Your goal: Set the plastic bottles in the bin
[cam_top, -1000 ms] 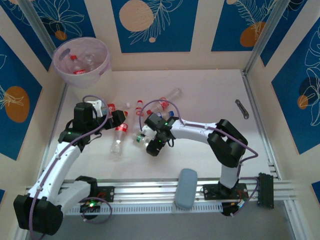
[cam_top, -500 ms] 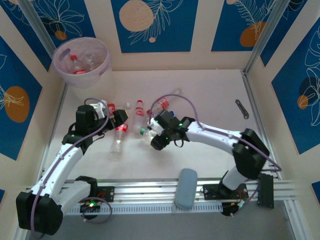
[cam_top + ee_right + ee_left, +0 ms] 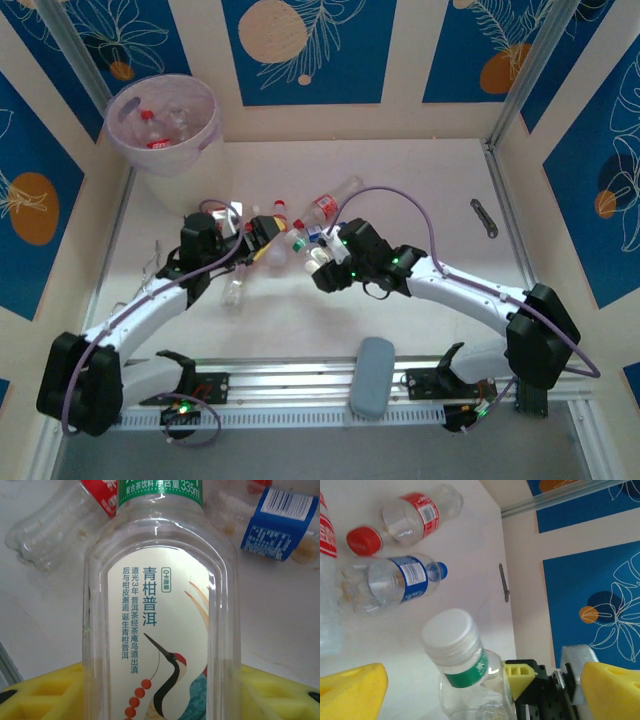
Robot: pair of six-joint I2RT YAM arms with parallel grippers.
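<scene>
**Held: green-labelled bottle (image 3: 160, 605), by right pincer (image 3: 320, 262)**

The bottle is clenched between the yellow fingers (image 3: 40, 695). Its white cap (image 3: 447, 630) is seen inside the wide-spread, released left pincer (image 3: 482, 680). A blue-labelled bottle (image 3: 400, 582) and a red-labelled bottle (image 3: 415, 517) lie on the table (image 3: 470, 540) beyond it. The bin (image 3: 135, 155) is set well apart, farther beyond.

The clear plastic bottle with a cream crane label (image 3: 160, 630) bore the large characters 青柑普洱, with two smaller columns to their left beginning 道光3年. Its green neck band (image 3: 160, 491) read 335ml. To the upper right of it, the blue-labelled bottle (image 3: 280, 522) carried a barcode, its digits unreadable.
</scene>
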